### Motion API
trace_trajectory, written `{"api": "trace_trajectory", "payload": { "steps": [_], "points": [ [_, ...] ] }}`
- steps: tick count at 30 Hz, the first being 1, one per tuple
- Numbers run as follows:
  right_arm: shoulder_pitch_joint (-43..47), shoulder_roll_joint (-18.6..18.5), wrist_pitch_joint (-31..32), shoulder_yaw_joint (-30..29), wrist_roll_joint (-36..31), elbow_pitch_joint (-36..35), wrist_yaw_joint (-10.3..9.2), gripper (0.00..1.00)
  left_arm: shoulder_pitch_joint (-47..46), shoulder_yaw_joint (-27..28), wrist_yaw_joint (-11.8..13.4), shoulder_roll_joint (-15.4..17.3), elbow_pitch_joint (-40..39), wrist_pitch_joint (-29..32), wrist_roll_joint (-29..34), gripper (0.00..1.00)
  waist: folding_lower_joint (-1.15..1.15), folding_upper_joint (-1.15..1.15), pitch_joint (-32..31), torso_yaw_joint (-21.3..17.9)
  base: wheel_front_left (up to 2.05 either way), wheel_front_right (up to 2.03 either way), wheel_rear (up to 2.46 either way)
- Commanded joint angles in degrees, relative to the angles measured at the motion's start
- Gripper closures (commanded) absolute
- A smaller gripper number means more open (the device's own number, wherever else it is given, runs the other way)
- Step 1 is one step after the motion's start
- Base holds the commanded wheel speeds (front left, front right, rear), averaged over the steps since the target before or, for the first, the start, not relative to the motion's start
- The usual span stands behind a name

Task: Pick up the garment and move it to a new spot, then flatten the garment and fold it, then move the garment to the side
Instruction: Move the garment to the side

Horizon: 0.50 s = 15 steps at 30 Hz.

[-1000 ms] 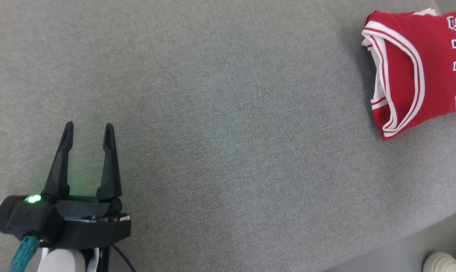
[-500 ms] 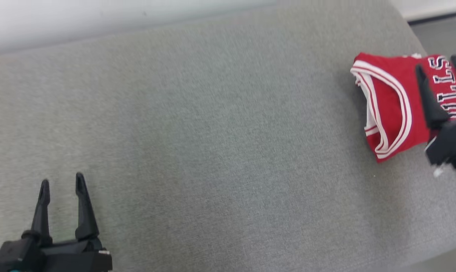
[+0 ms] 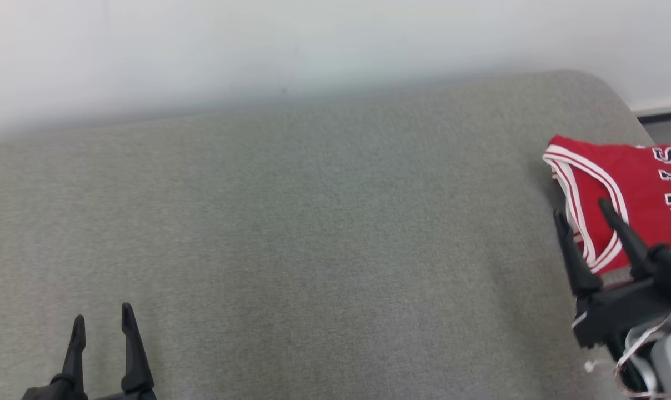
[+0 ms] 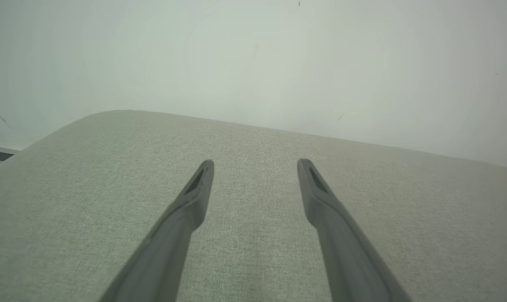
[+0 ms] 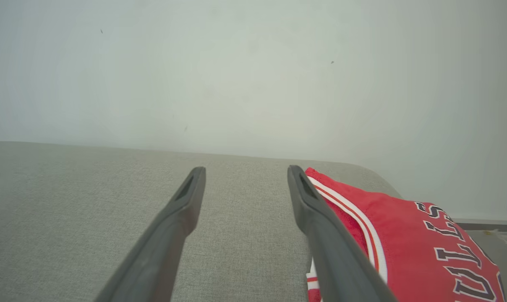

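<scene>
The right gripper [image 3: 580, 210], at the lower right of the head view, has its fingers spread and holds nothing. One finger crosses the white-trimmed edge of the folded red garment [image 3: 641, 178]; whether it touches is unclear. The left gripper [image 3: 103, 312], lower left, is likewise spread and empty over the grey cushion [image 3: 313, 222].

The garment lies at the right edge, trimmed opening facing left and lettering running up the frame. A second ago the right gripper was out of frame; the camera has since tilted up to show the wall [image 3: 313, 44].
</scene>
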Motion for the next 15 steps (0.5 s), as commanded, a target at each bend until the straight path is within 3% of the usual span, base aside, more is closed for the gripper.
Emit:
{"api": "trace_trajectory", "payload": {
  "steps": [1,15],
  "points": [
    [1.15,0.46,-0.86,-0.16,-1.05,0.40,-0.13,0.00,0.89,-0.01,0.21,-0.08,0.17,-0.15,0.11,0.00,0.01,0.00,-2.28,2.14,0.00,0.00,0.00],
    [6.85,9.08,-5.65,-0.24,-5.22,7.50,-0.13,0.00,5.34,-3.19,3.29,-0.08,1.54,-0.15,-0.14,0.00,0.01,0.00,-7.22,4.01,0.00,0.00,0.00]
  ]
}}
